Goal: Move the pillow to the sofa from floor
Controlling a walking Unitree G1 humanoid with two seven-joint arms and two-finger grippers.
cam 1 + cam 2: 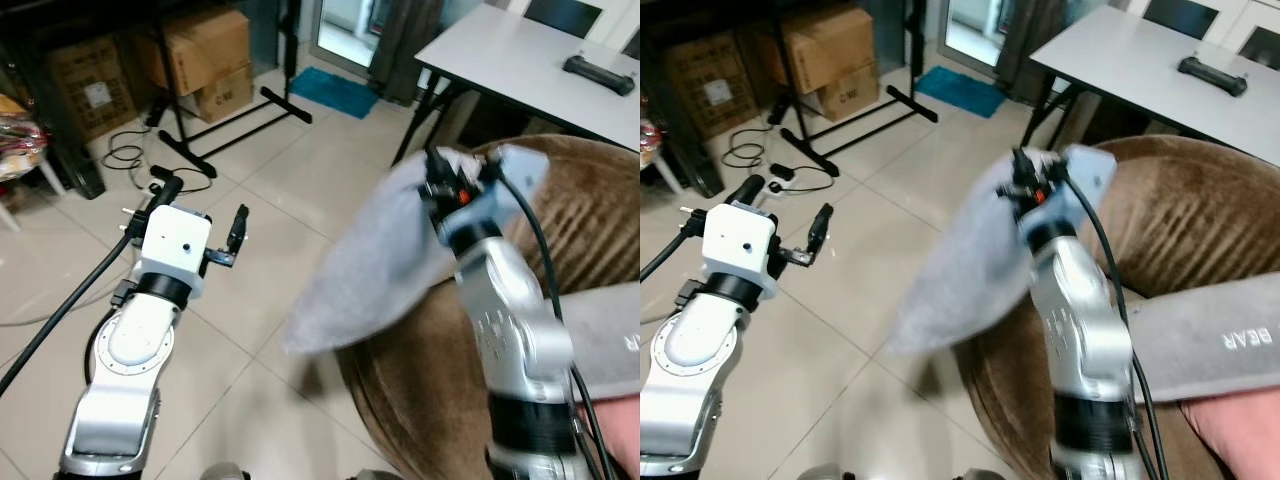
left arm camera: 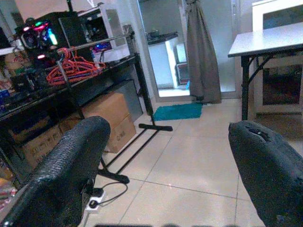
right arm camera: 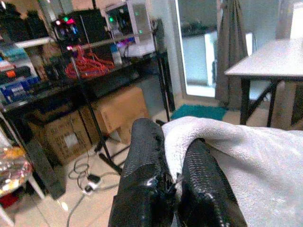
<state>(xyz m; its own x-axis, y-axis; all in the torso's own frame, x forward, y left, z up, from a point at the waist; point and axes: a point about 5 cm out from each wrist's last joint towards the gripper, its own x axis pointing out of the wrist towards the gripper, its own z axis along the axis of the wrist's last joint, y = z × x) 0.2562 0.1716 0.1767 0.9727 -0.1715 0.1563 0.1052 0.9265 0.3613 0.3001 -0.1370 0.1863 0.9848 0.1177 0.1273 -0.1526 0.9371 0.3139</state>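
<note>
Pillow (image 1: 375, 270): outline smeared by motion blur, lower edge soft. Its upper corner is hidden behind the right gripper (image 3: 173, 182) and wrist.

Sofa (image 1: 590, 220): cut off by right and bottom edges; front partly hidden behind pillow and right arm.

Grey towel (image 1: 1210, 345): lettering cut off at the edge, "BEAR" legible.

Table (image 1: 520, 60): right end out of frame. Dark object (image 1: 598, 74) on it too small to identify.

The pillow (image 1: 380, 270) pinched in the right gripper (image 3: 173, 182) is pale grey and plain, against that gripper's black textured fingers (image 3: 144, 165). Just beneath it, the sofa (image 1: 590, 230) is brown with a ribbed nap. Beyond the black-fingered left gripper (image 2: 170, 165) lie beige floor tiles (image 2: 189, 165) and a teal mat (image 2: 177, 111).
</note>
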